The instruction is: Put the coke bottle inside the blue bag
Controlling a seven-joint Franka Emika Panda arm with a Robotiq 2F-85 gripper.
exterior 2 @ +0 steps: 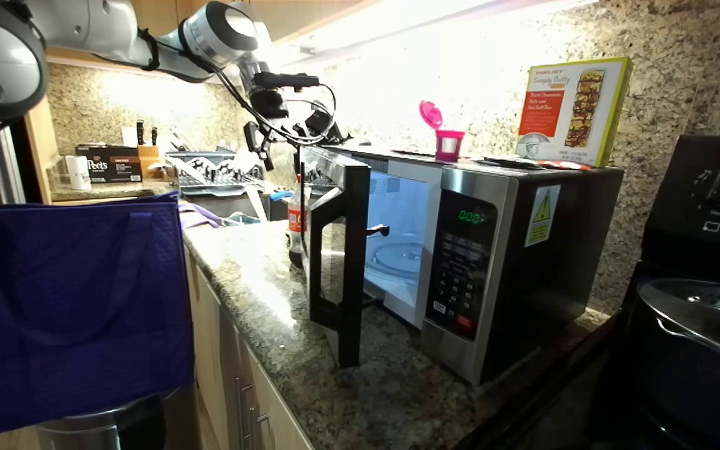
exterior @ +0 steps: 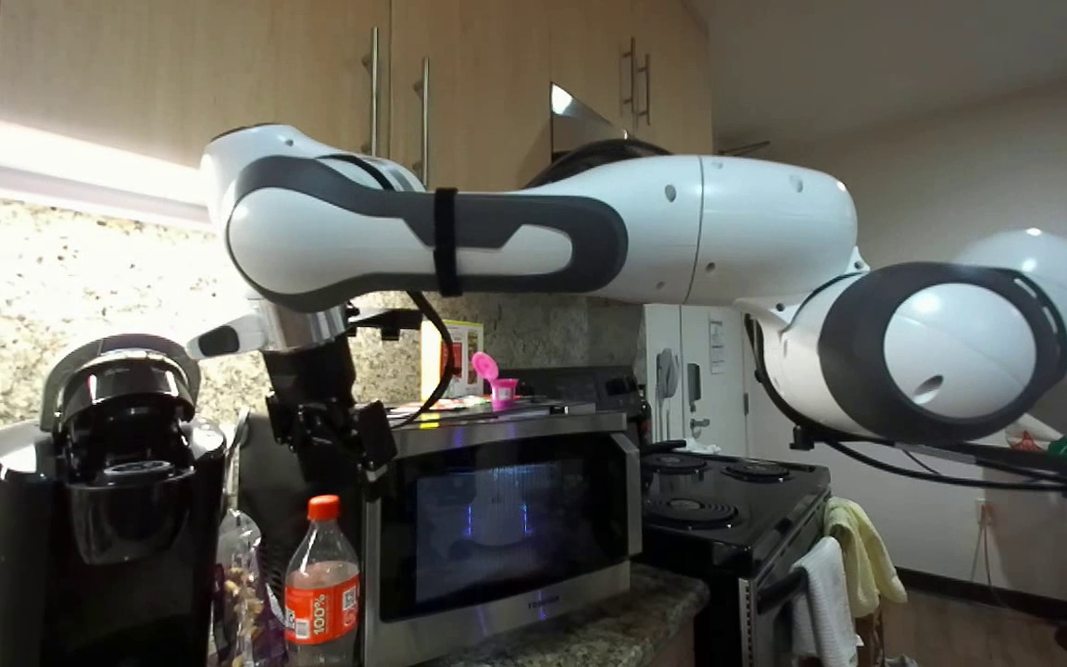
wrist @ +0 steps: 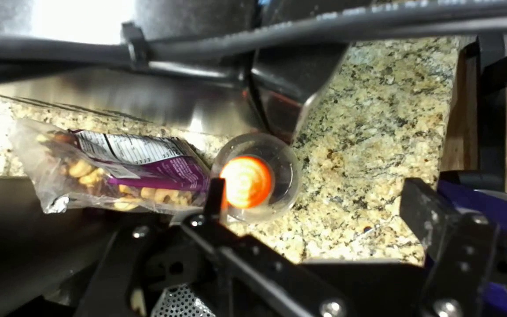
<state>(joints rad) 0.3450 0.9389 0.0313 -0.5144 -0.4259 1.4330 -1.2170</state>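
Wrist view down onto the coke bottle (wrist: 253, 179), microwave (exterior 2: 467, 269) from opposite sides in both exterior views.

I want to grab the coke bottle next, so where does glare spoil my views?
In the wrist view, the red cap is overexposed, washed toward white; in an exterior view, glare streaks the counter; in an exterior view, the under-cabinet light is blown out, though "100%" on the coke bottle is legible.
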